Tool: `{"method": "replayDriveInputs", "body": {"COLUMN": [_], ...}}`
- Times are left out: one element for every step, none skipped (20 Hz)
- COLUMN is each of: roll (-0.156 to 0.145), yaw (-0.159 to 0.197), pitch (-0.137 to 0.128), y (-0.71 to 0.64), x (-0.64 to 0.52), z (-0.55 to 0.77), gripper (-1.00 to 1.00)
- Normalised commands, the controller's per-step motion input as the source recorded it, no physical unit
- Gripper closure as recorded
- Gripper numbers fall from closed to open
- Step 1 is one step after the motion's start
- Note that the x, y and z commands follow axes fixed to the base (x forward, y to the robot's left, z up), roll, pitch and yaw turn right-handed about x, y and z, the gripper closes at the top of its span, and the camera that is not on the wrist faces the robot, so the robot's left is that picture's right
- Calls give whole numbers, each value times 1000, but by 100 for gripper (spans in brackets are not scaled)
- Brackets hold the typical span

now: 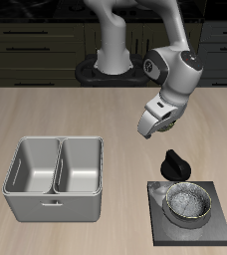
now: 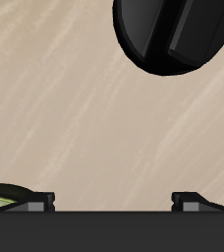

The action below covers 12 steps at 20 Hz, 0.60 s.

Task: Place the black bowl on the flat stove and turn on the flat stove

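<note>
We find the black bowl already seated on the flat stove, centred over the burner rings near the table's front edge. The remaining step is therefore to turn the knob, which stands at the stove's back edge, the side toward the robot's base.

The claw hangs above the table, farther back than the knob and apart from it. It holds nothing. In the wrist view we see two fingertips well separated, so we judge the claw spread.

To perform the step well:

1. We bring the claw directly over the knob, which in the wrist view lies off the line between the fingers.
2. We align the fingers across the knob's raised ridge so that they bear on its flat sides.
3. We descend with the fingers spread, clear of the bowl's rim, and press them together only once they straddle the ridge.
4. We rotate about the knob's own axis, avoiding sideways drag that could shift the stove.

A yellow-green object shows at the wrist view's edge; we cannot identify it. The grey basin stands well apart.
</note>
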Motion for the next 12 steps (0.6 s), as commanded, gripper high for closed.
{"method": "replayDriveInputs", "body": {"roll": [75,-22,61,151,0,112,-17,66,111,3,65,185], "yaw": [348,237,258,677,0,356,524,392,403,521,386,300], "pitch": [-39,138,46,192,0,168,-31,45,28,25,72,131], "y": [70,-72,21,-123,-8,-75,-62,64,51,-68,-78,31], "x": [-168,-261,-228,-338,-115,-259,-497,-259,-180,-214,-233,-170], "z": [-53,-278,-128,-337,16,-142,132,-5,26,3,23,72], "gripper": [-100,-100,-100,-100,-100,-100,-100,-100,-100,-100,-100,-100]}}
